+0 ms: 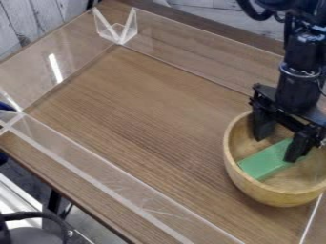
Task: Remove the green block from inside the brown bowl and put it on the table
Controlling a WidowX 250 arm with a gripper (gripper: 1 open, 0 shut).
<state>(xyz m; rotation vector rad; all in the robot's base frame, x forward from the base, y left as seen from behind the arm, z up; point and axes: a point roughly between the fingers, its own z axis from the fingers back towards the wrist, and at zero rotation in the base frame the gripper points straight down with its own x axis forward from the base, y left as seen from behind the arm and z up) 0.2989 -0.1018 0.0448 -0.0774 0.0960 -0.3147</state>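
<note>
Spread fingers dipped into the bowl, over the green block.

In the camera view, the gripper (280, 138) has its fingers parted, with the green block (270, 159) just below and between them; whether they touch it I cannot tell. The brown bowl (277, 179) surrounds the fingertips, its thick rim passing close by them on the left side of the view and curving round below. Left of the fingers, the table (140, 110) offers wide open room, bordered by clear plastic walls (102, 173). Inside the bowl, the block lies tilted across the floor. No writing is readable.
</note>
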